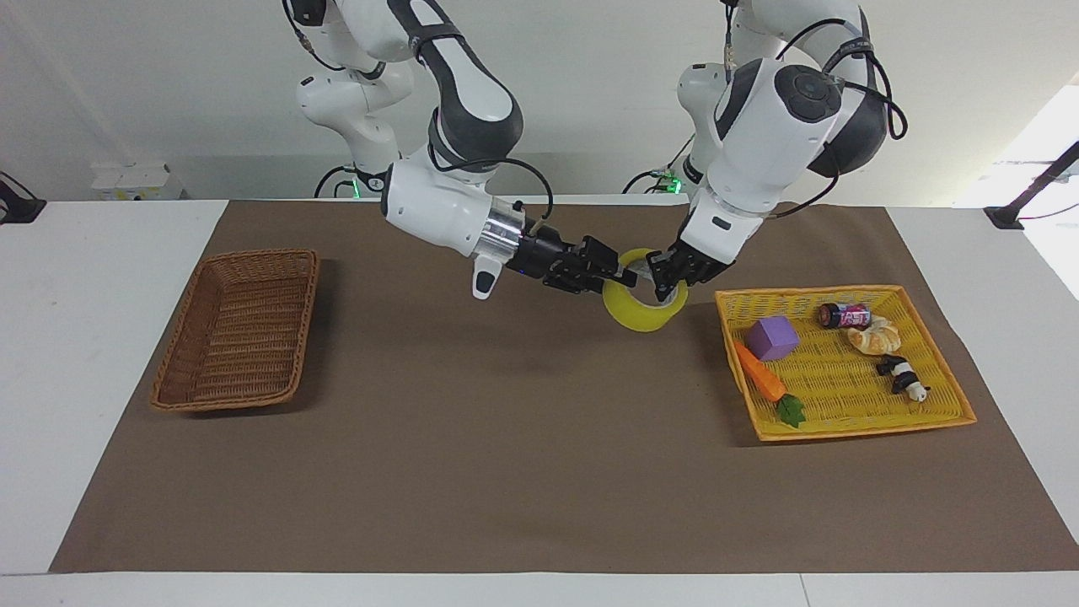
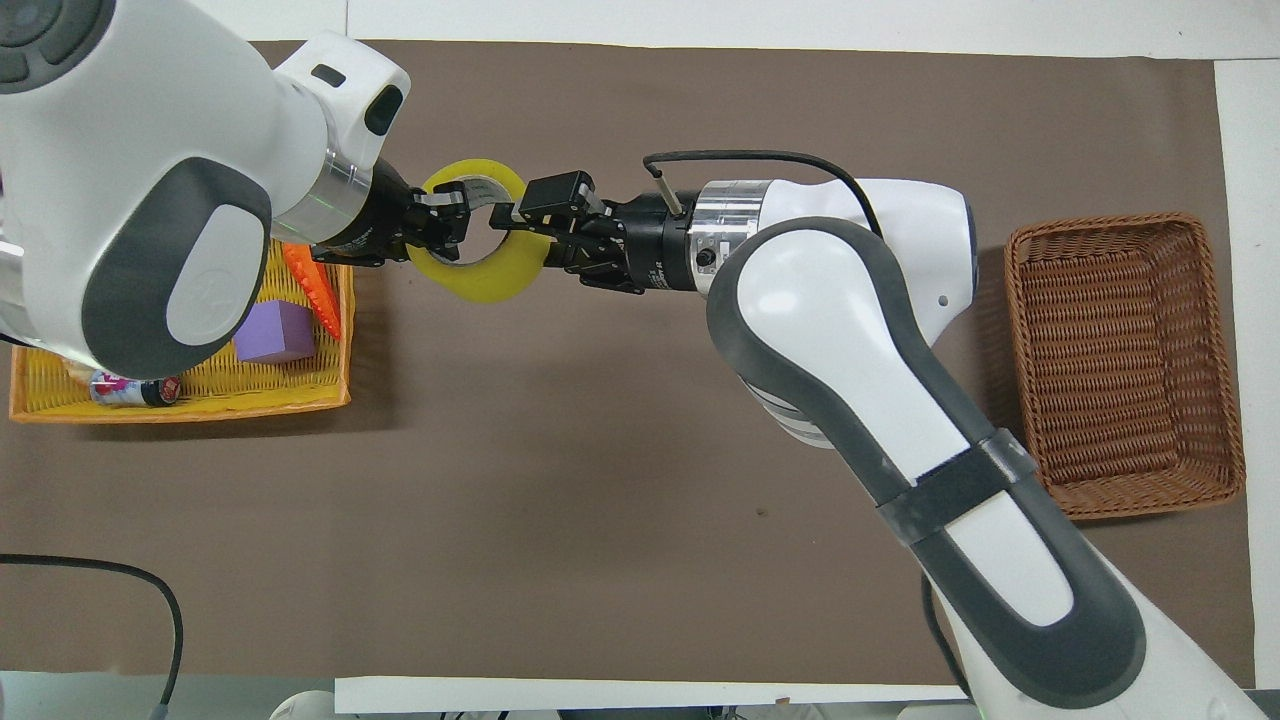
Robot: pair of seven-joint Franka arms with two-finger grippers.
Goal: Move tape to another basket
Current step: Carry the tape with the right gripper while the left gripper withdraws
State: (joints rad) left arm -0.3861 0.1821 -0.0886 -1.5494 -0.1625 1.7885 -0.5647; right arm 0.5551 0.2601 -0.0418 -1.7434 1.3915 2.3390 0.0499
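Observation:
The yellow tape (image 1: pixel 641 317) hangs in the air over the brown mat, just beside the yellow basket; it also shows in the overhead view (image 2: pixel 492 286). My left gripper (image 1: pixel 667 282) is shut on the roll's wall at the side toward the yellow basket, also seen in the overhead view (image 2: pixel 448 216). My right gripper (image 1: pixel 624 276) reaches in level from the brown basket's side and is closing across the roll's other wall, one finger inside the ring (image 2: pixel 524 234). The brown wicker basket (image 1: pixel 253 255) stands empty at the right arm's end of the table (image 2: pixel 1110 222).
The yellow woven basket (image 1: pixel 843 432) at the left arm's end holds a purple block (image 1: pixel 772 337), a carrot (image 1: pixel 760 378), a small bottle (image 1: pixel 845 316), a bread roll and a panda figure. A brown mat (image 1: pixel 506 472) covers the table's middle.

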